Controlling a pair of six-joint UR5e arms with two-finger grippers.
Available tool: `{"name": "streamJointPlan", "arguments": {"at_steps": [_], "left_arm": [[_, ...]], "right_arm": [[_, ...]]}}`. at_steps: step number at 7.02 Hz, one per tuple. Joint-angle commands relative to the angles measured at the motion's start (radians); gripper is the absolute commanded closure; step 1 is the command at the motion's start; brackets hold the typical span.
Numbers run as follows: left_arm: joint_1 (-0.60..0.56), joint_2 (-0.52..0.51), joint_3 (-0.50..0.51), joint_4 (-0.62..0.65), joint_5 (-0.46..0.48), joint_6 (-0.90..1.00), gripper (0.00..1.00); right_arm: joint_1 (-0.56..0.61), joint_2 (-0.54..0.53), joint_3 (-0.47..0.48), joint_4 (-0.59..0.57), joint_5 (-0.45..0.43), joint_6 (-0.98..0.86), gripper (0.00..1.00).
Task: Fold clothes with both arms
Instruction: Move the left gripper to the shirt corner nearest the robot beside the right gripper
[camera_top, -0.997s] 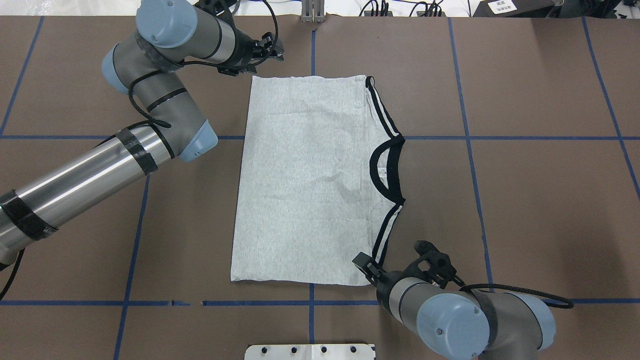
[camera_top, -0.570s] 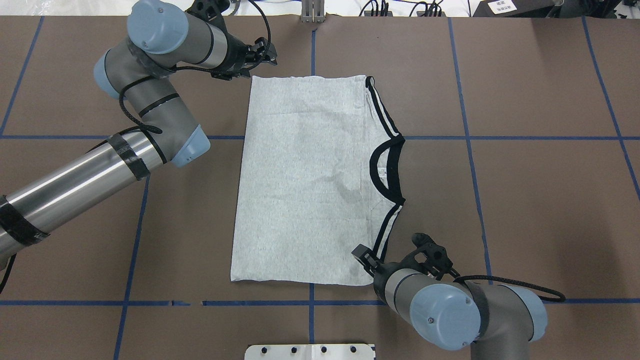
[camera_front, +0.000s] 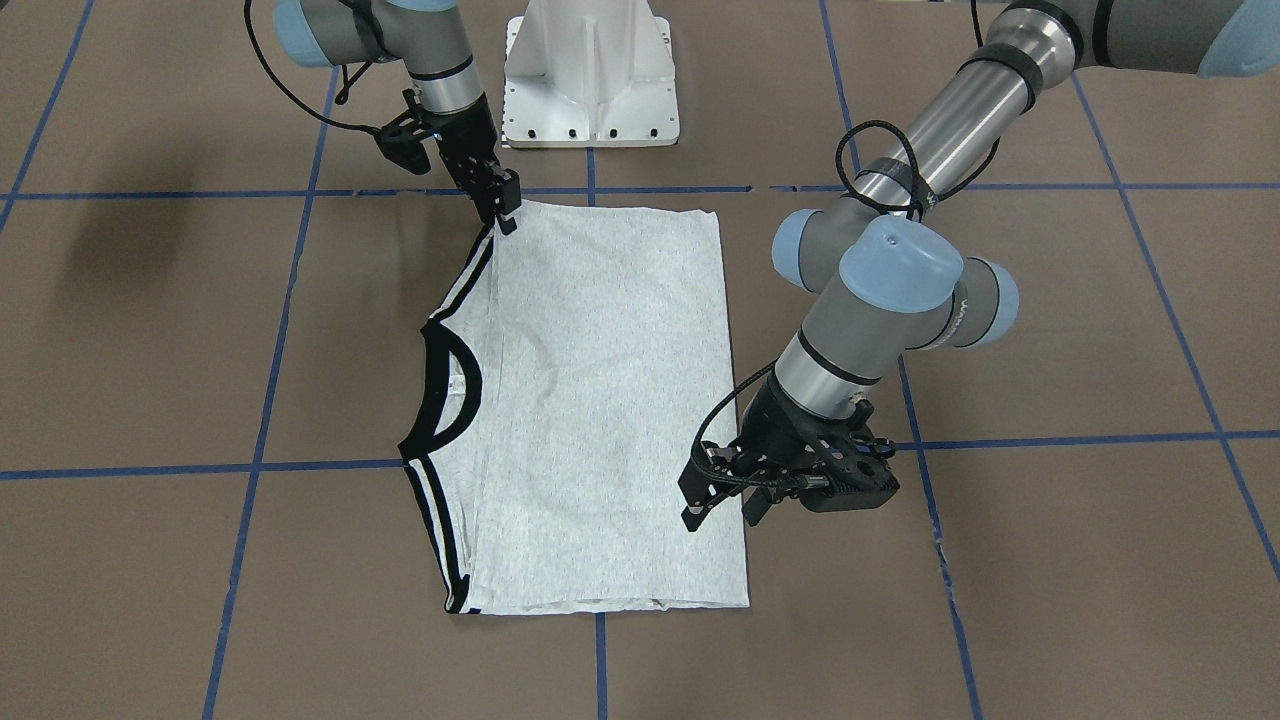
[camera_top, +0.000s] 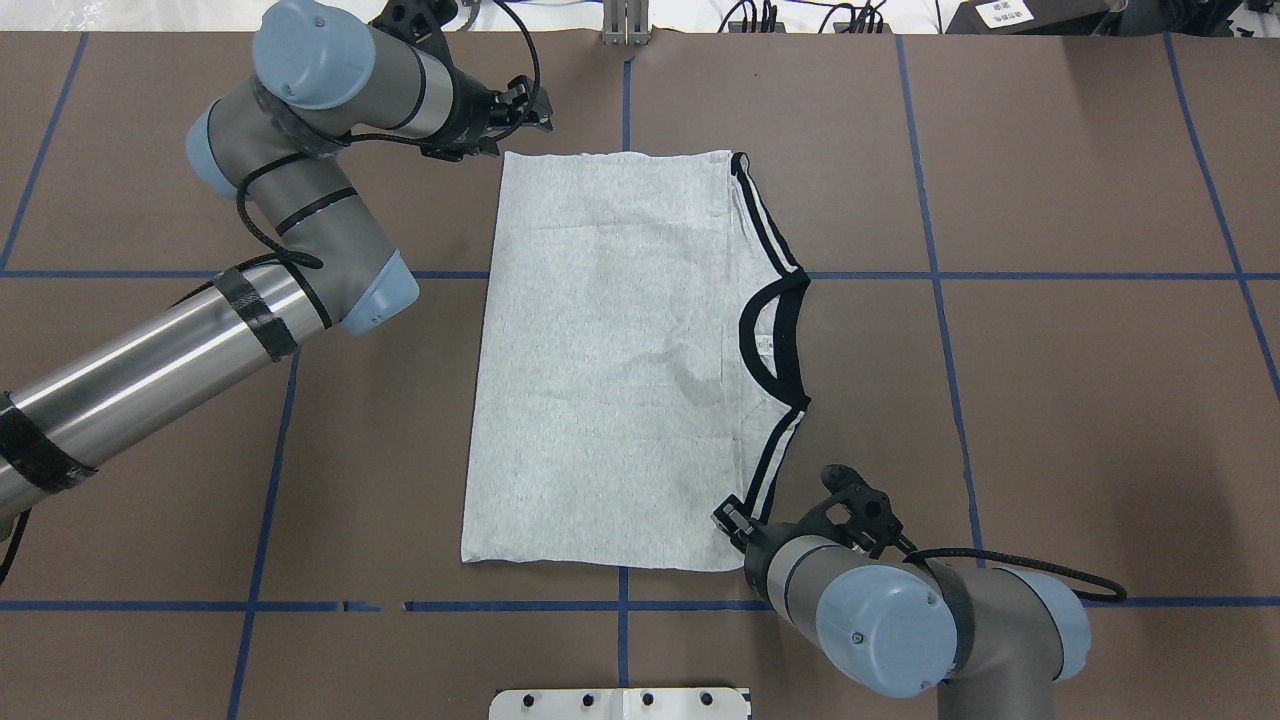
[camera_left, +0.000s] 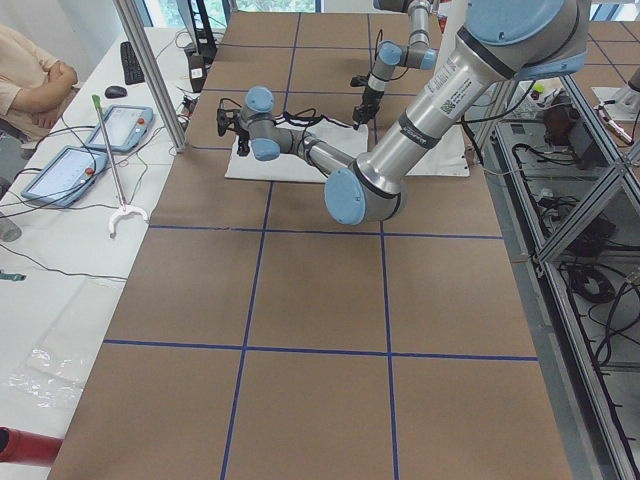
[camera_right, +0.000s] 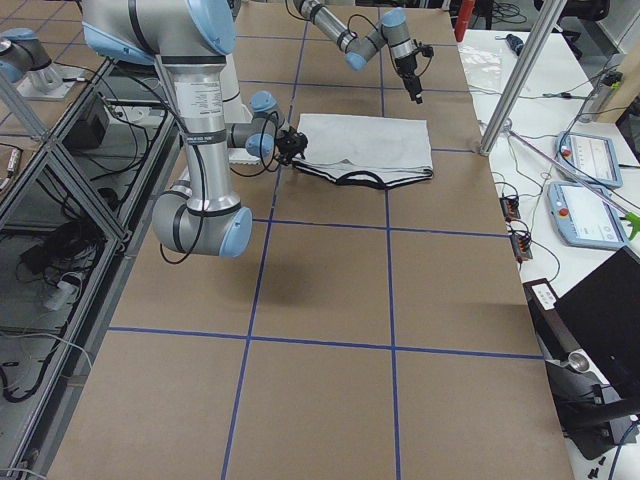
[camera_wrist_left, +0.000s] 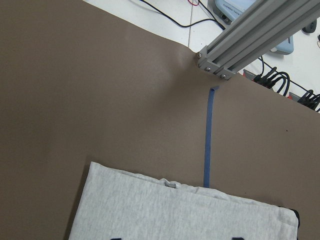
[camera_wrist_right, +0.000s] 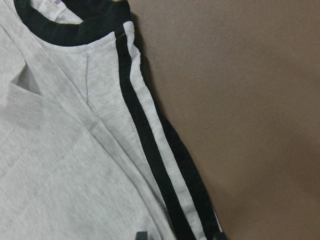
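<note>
Grey T-shirt is lying flat in the middle of the worktop, sleeves tucked in and black collar facing right. At its near right corner the right gripper has its fingers parted either side of the striped shoulder edge. Over by the far left corner the left gripper hovers, spread wide, holding nothing.

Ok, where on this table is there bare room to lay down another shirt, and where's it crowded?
Roomiest: the table past the collar side of the T-shirt, in the robot's right half. There is some room too between the shirt's hem and the left arm. It is crowded at the two shirt corners where the left claw and right claw are.
</note>
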Motion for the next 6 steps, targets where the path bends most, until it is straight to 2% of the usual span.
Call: {"name": "streamJointPlan", "arguments": {"at_steps": [1, 2, 3, 5, 6], "left_arm": [[0.000, 0.020, -0.009, -0.001, 0.000, 0.000, 0.21], [0.005, 0.080, -0.086, 0.006, 0.002, -0.002, 0.21], [0.014, 0.124, -0.193, 0.093, 0.000, -0.052, 0.22], [0.137, 0.396, -0.524, 0.118, 0.030, -0.152, 0.21], [0.246, 0.503, -0.640, 0.118, 0.114, -0.237, 0.21]], "right_arm": [[-0.003, -0.002, 0.009, 0.002, 0.003, 0.001, 1.00], [-0.017, -0.005, 0.009, 0.002, 0.003, -0.001, 1.00], [-0.019, -0.005, 0.021, 0.003, 0.003, -0.001, 1.00], [-0.014, -0.026, 0.075, 0.002, 0.006, -0.002, 1.00], [-0.011, -0.028, 0.077, 0.002, 0.006, -0.002, 1.00]]}}
